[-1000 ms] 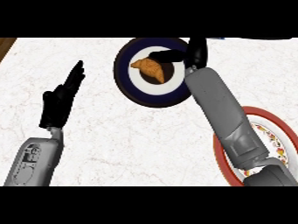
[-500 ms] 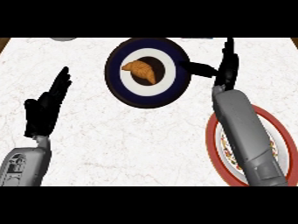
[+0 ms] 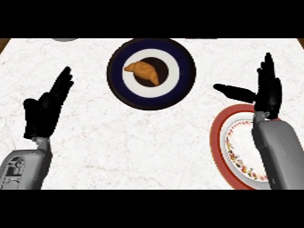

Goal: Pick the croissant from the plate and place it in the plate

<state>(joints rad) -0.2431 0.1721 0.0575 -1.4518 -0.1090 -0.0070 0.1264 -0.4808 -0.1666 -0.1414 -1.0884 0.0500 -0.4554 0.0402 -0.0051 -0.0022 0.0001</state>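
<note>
Golden-brown croissant (image 3: 145,72) sits mid round navy-rimmed plate w/ white ring (image 3: 187,73), up and left of the right hand (image 3: 267,91), well apart from it. That hand's spread, fingers straight, thumb out toward the plate, holding nothing. Round red-rimmed plate (image 3: 219,133) lies just below it, partly under the grey forearm (image 3: 282,156). Left hand (image 3: 43,113) is open too, fingers straight, over the white marble counter (image 3: 115,147).

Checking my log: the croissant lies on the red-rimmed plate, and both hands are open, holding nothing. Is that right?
No. The head view shows the croissant on the dark blue plate, not the red-rimmed plate. The left hand and the right hand are open, holding nothing, as you said.
</note>
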